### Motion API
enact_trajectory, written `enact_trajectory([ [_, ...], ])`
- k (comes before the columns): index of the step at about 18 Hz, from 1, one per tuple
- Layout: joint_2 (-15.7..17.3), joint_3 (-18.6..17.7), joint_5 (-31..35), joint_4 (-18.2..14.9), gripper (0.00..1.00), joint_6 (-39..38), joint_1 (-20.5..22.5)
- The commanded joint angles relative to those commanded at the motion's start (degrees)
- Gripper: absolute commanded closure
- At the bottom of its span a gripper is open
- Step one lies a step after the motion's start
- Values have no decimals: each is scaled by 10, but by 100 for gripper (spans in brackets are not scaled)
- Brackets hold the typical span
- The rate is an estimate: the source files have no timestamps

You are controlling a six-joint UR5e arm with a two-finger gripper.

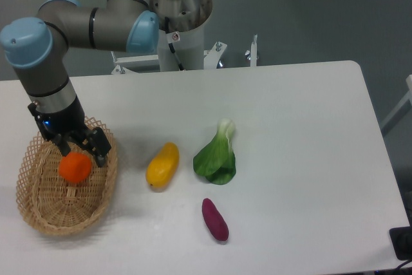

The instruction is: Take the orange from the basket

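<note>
Arm: standing on its pale pedestal at the far edge, it is reaching out to the left end and bending down at a blue-capped elbow.
Wrist: it is pointing almost straight down, with a small blue light glowing on the dark block beneath it.
Gripper (80, 153): its two black fingers are hanging spread apart, well above the orange (74, 168).
Grip: the fingers are not pressing in on anything.
</note>
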Motion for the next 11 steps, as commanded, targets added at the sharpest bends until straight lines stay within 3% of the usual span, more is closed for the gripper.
enact_trajectory([
  [8,-6,-25,-26,-3,0,-37,-11],
  [11,-27,-27,-27,-1,0,-53,-18],
])
